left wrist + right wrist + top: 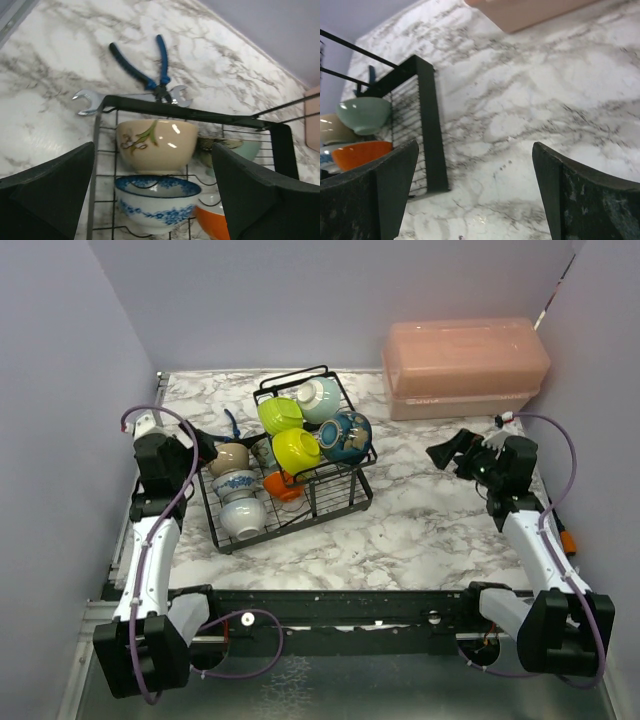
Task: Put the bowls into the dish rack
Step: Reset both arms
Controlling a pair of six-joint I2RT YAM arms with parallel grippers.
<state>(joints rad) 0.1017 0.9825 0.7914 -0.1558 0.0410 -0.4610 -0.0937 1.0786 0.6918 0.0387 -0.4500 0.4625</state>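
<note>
The black wire dish rack point(300, 526) stands left of the table's centre with several bowls in it. On its upper shelf lie two yellow-green bowls point(281, 415), a pale teal bowl point(320, 398) and a dark blue-patterned bowl point(347, 436). In the lower slots stand a beige-patterned bowl point(156, 145), a blue-and-white bowl point(157, 202), a white bowl point(243, 517) and a small orange bowl point(212, 220). My left gripper point(205, 445) hangs open just left of the rack, facing the beige bowl and holding nothing. My right gripper point(445, 453) is open over bare marble, right of the rack.
A pink translucent lidded box point(465, 368) sits at the back right. Blue-handled pliers point(142, 67) and a steel wrench point(85, 100) lie on the marble behind the rack's left end. Purple walls close in both sides.
</note>
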